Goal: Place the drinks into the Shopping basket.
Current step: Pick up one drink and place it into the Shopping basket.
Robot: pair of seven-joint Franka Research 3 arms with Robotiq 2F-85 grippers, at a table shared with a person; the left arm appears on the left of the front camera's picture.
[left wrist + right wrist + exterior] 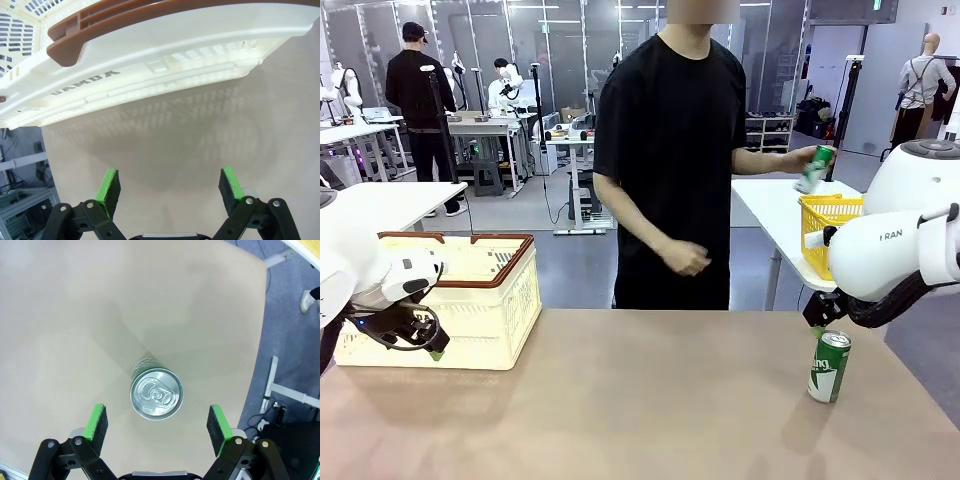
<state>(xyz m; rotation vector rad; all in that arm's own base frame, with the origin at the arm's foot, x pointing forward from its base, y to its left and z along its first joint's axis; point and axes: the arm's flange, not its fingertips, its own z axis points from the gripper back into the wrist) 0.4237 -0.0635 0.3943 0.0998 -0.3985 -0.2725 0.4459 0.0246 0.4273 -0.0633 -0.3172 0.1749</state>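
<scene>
1. While standing on its base on the tan table (620, 410), well to the right of the Shopping basket (480, 300), points straight up: green can (830, 366), long axis vertical, silver lid and pull tab on top.
2. Seen end-on from the right wrist view: round lid facing the camera, a sliver of green side wall showing behind it.
3. Farther right of the Shopping basket and beyond the table's far edge: second green can (815, 168), gripped in the person's hand (794, 160), long axis tilted, upper end leaning to the right, held above a yellow mesh basket (825, 225) on a white side table.
4. Writing: white marks on the side of the standing can, too small to read with any certainty. "DAMDA" in dark letters on the Shopping basket's cream side wall, just under the brown rim, right way up but tilted in the left wrist view. "FRAN" in grey on the right arm (890, 250), on its white casing.
5. Right gripper (817, 322): far to the right of the Shopping basket, hanging straight over the standing can; jaws spread wide, one green pad off to each side of the lid, clear of the metal, holding nothing.
6. Left gripper (170, 185): just in front of the Shopping basket's near wall, near its middle; jaws spread wide, empty, bare tabletop between the pads.
</scene>
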